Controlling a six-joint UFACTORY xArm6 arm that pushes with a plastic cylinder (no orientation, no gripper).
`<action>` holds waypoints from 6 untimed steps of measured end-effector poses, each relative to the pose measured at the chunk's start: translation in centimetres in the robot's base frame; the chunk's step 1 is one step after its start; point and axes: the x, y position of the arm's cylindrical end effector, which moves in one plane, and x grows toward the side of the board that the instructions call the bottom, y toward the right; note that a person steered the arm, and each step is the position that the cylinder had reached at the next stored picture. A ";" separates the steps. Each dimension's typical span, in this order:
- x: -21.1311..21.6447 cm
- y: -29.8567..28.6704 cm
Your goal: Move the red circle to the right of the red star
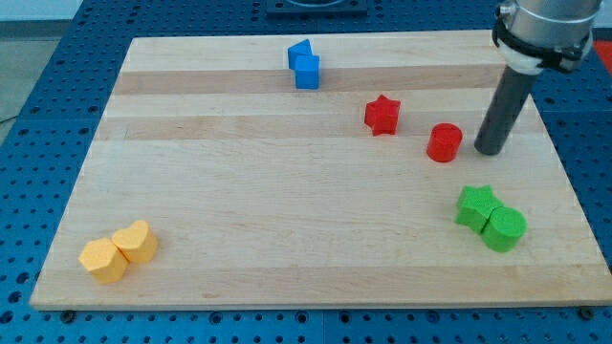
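The red circle (444,142) stands on the wooden board at the view's right. The red star (382,115) lies up and to the left of it, a short gap apart. My tip (489,151) rests on the board just right of the red circle, a small gap away, not touching it. The dark rod rises from there toward the view's top right.
Two blue blocks (304,65) sit together at the view's top centre. A green star (476,206) and a green circle (504,229) touch at the lower right. Two yellow blocks (119,251) sit at the lower left. The board's right edge (564,172) is close to the tip.
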 end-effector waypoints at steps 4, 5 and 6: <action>-2.6 -18.6; -0.9 -16.7; 0.9 -11.6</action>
